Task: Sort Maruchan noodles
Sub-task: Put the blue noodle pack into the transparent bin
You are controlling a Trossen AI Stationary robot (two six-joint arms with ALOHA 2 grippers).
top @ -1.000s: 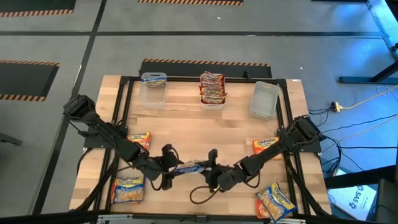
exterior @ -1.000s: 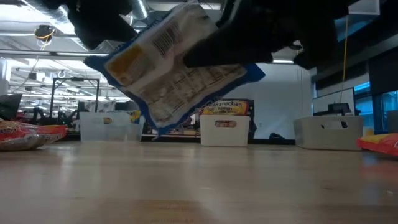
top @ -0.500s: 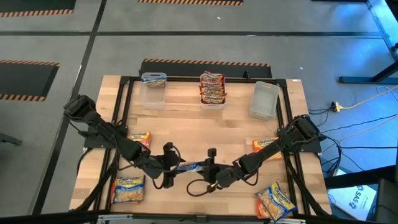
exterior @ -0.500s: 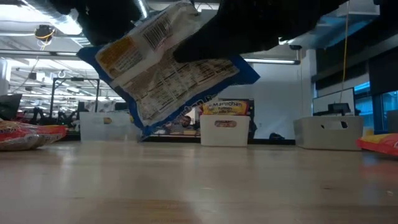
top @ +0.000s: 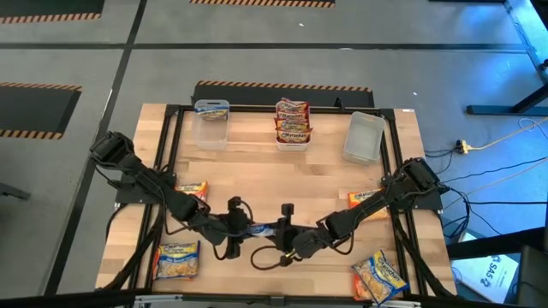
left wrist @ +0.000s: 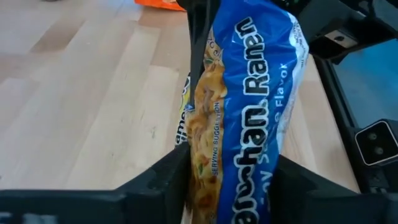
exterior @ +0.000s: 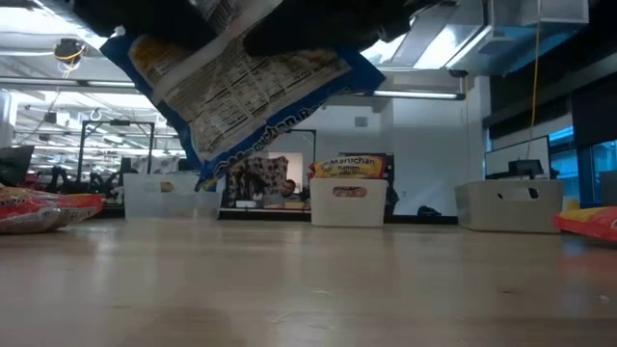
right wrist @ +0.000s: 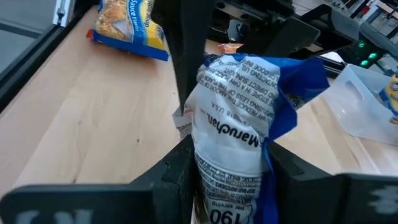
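Both grippers, left (top: pixel 242 229) and right (top: pixel 287 232), pinch one blue packet (top: pixel 264 229) at lower centre; release one side before carrying it.

You're looking at a pale wooden slatted table (top: pixel 282 175) in a black frame. Along its far edge stand three plastic bins: left (top: pixel 211 124), middle (top: pixel 292 128), right (top: pixel 363 137). Nearer you than the middle bin lie flat crinkly packets: orange (top: pixel 192 192) and blue-yellow (top: pixel 177 259) leftward, orange (top: pixel 366 199) and blue-yellow (top: pixel 380 275) rightward.
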